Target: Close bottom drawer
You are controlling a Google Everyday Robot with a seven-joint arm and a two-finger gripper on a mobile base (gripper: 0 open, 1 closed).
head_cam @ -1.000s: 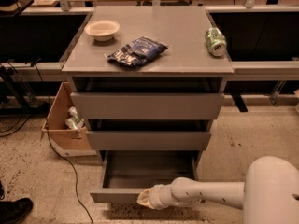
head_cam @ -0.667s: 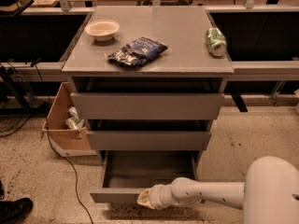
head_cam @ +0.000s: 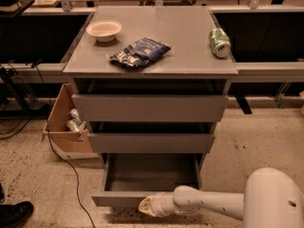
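Observation:
The bottom drawer [head_cam: 118,199] of the grey cabinet is pulled out, its shallow flat tray [head_cam: 152,172] showing empty. Its narrow front panel faces the camera at the bottom of the view. My gripper [head_cam: 146,206] reaches in from the lower right on a white arm and sits right against the drawer front, near its middle. The two drawers above, the middle one [head_cam: 151,142] and the top one [head_cam: 150,108], stand pushed in further.
On the cabinet top [head_cam: 190,37] lie a white bowl [head_cam: 103,30], a dark snack bag [head_cam: 139,52] and a green can [head_cam: 219,42] on its side. A cardboard box [head_cam: 64,122] with trash stands at the left, with a cable on the floor. A shoe [head_cam: 14,213] shows bottom left.

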